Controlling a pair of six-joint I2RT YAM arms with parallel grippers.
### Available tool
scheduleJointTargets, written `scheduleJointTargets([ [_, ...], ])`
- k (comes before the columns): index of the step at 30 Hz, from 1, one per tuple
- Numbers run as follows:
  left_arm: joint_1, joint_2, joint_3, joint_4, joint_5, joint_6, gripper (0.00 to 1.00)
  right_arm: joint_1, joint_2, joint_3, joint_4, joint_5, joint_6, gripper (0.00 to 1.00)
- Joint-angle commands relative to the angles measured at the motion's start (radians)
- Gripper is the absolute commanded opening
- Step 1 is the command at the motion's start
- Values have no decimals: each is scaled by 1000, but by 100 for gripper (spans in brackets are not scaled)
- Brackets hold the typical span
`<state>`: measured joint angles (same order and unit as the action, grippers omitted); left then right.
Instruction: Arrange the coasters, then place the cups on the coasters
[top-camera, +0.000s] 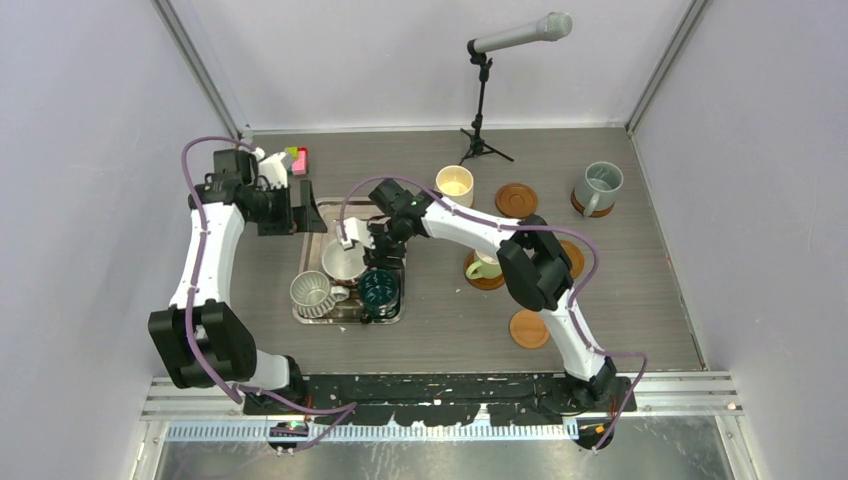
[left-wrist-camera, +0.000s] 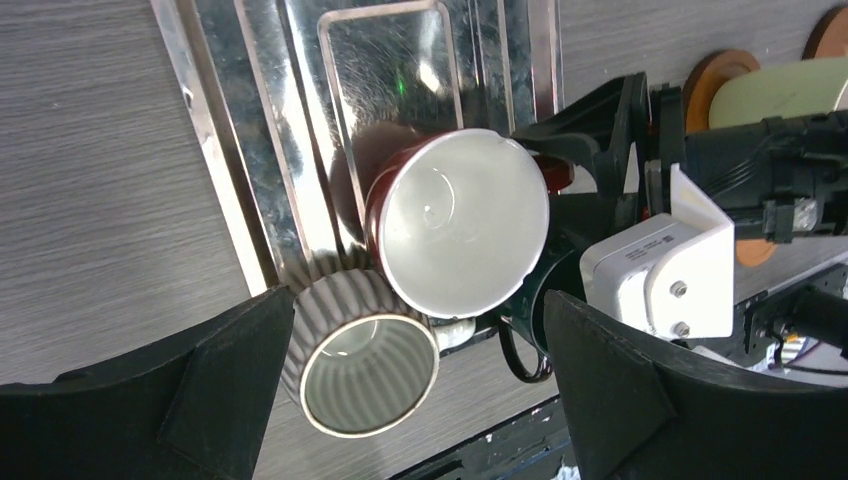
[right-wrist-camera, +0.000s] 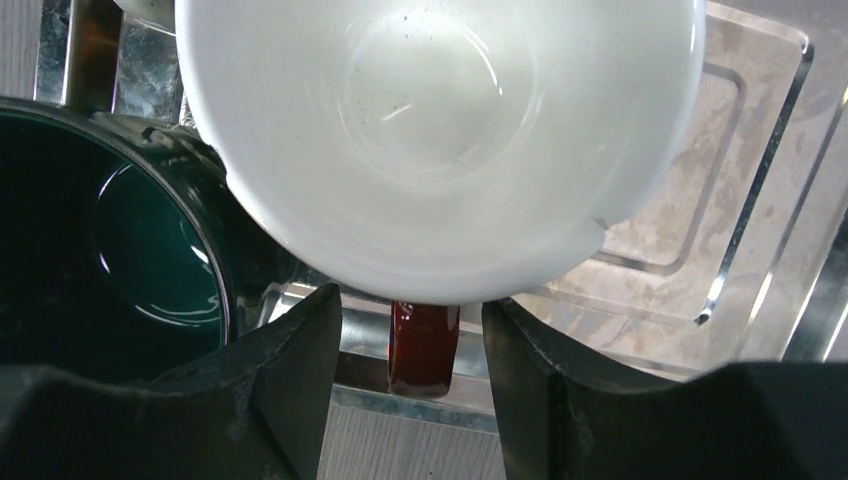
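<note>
We see the right gripper (right-wrist-camera: 410, 300), jaws apart, straddling the handle (right-wrist-camera: 424, 350) of the red-brown mug (right-wrist-camera: 430, 140) — which sits in the steel tray (right-wrist-camera: 740, 200) — while the left gripper (left-wrist-camera: 418, 300) hangs wide open above.

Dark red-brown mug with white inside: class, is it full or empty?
Empty: the dark red-brown mug shows its bare white bottom, no liquid.

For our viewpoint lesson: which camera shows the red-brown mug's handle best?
Right wrist: the handle sits large between the jaws. Left wrist shows the mug rim, handle mostly hidden; in the top view the right arm covers it.
</note>
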<state>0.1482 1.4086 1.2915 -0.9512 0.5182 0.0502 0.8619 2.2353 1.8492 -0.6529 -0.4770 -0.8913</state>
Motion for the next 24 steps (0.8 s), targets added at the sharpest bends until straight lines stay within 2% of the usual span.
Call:
scheduleJointTargets([
  [1,20,-42,6,50,-17,-34,98,24,2,45,18,-5,-15,58],
  [6,34,-43,4,52,-20,-39,98,36,11,57,29,1,-8,52],
  [10,43,-43,-1,54,-18,-40,98,38,18,61,35,3,2,40],
  [14,50,-42,-2,55,-10,-41,98,38,8,59,39,20,23,23],
  [17,52,-39,4,53,3,-41,98,39,-3,57,52,49,61,2],
  [24,58,-36,12,50,1,-45,98,27,-67,4,159,127,211,0],
])
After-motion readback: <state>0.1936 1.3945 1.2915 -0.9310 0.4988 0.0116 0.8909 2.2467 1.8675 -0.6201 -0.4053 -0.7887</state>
